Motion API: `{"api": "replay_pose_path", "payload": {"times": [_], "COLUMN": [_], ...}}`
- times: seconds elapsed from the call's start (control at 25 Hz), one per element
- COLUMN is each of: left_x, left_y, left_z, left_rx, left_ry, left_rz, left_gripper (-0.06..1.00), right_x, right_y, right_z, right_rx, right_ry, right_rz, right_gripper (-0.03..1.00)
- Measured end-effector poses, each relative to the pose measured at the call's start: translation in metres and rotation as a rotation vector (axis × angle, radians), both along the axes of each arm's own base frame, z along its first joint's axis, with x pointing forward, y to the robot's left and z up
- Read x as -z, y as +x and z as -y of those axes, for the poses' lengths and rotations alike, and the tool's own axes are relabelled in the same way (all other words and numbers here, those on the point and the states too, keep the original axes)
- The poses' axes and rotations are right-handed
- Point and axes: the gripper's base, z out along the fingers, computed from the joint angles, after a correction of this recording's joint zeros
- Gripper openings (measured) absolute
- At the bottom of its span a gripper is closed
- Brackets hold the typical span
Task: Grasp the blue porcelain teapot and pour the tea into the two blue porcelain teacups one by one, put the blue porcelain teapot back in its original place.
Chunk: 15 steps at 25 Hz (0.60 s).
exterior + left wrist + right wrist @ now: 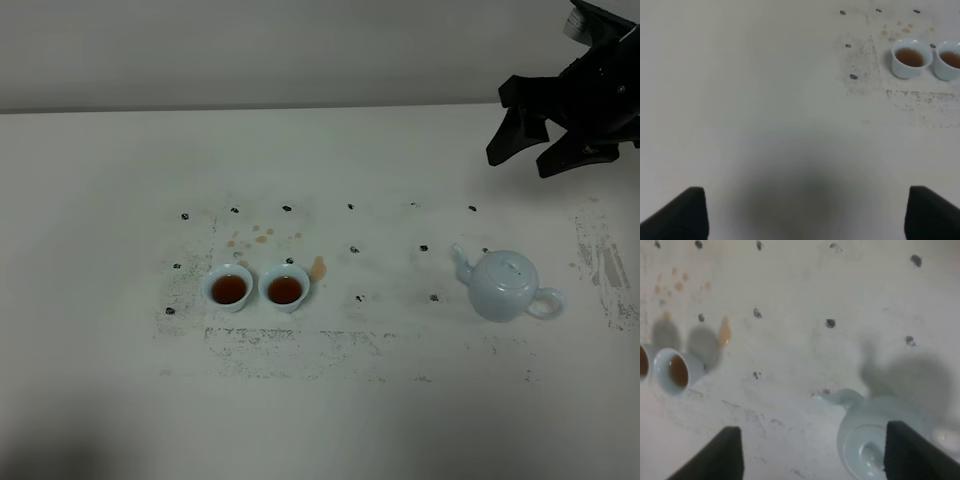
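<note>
Pale-blue teapot (505,286) upright, lidded, spout toward two tea-filled teacups (257,288); well apart

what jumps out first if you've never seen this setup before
Two small blue teacups stand side by side left of centre on the white table, both holding dark tea, with brownish splashes on the table beside and behind them. Far to the right, the pale blue teapot sits alone, lid on, spout towards the cups. The right gripper hangs open above and behind it.

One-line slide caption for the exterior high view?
Both teacups hold tea, the teapot stands alone at right, and the open right gripper hangs above it.
</note>
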Motion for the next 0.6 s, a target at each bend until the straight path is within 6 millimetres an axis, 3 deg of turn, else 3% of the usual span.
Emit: {"api": "replay_pose_path", "payload": {"times": [0.2, 0.6], "left_x": [0.0, 0.0], "left_y": [0.0, 0.0], "left_z": [0.0, 0.0], "left_rx": [0.0, 0.0], "left_ry": [0.0, 0.0], "left_rz": [0.0, 0.0], "left_gripper": [0.76, 0.76], "right_x": [-0.007, -0.03], "right_y": [0.004, 0.006], "right_z": [0.003, 0.039], "right_rx": [-0.034, 0.005], "right_ry": [-0.046, -0.376], "right_rz": [0.045, 0.128], "right_gripper": [0.57, 0.57]}}
